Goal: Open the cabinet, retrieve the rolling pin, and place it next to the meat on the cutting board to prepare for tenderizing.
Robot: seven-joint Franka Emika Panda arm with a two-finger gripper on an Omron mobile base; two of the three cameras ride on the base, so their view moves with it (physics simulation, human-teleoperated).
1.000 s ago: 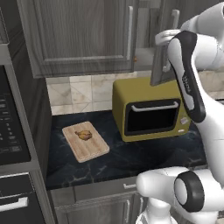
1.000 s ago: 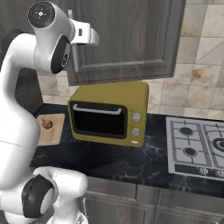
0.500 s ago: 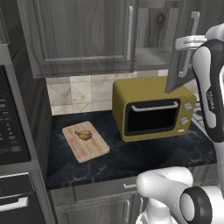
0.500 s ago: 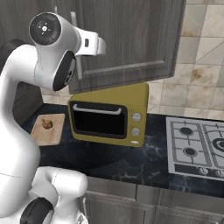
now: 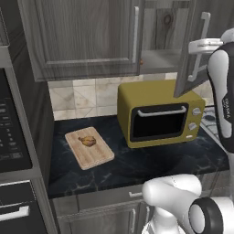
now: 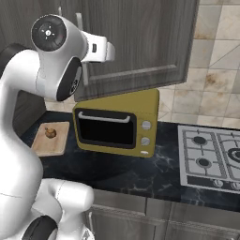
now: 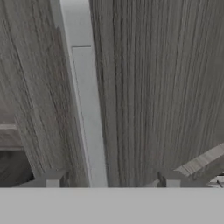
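One mustard-yellow toaster oven (image 5: 157, 114) is our landmark. It sits on the dark marbled tabletop (image 5: 151, 162), glass door shut.

Nearest to us, base-cabinet doors (image 6: 126, 220) run below the tabletop edge, in front of the toaster oven.

The cutting board (image 5: 89, 148) lies flat on the tabletop, to the left of the toaster oven in the left base view. It is apart from the oven, with bare tabletop between them. The meat (image 5: 87, 141) sits on the board, on the half farther from us. The rest of the board is bare.

On the other side of the toaster oven we see a gas stove (image 6: 211, 157) set into the tabletop, close to the oven but not touching it.

Behind the toaster oven is a beige tiled wall (image 5: 82, 98).

The cabinet (image 5: 87, 36) hangs on the wall above the toaster oven. Its left door is shut, with a silver bar handle (image 5: 135, 34) at its right edge. Its right door (image 5: 189, 45) stands open, angled out over the toaster oven's right end. The gap between the doors shows a grey shelf (image 5: 157, 59) and a wood-grain back. We cannot tell what lies on the shelf.

The white arm (image 6: 51, 61) reaches up above the toaster oven to the open door's handle (image 7: 89, 109).

In the hand view the jaws are open, fingertips (image 7: 52, 180) well apart. The handle runs between them, nearer to the left tip, and neither tip clamps it. We cannot tell whether the left tip touches it.
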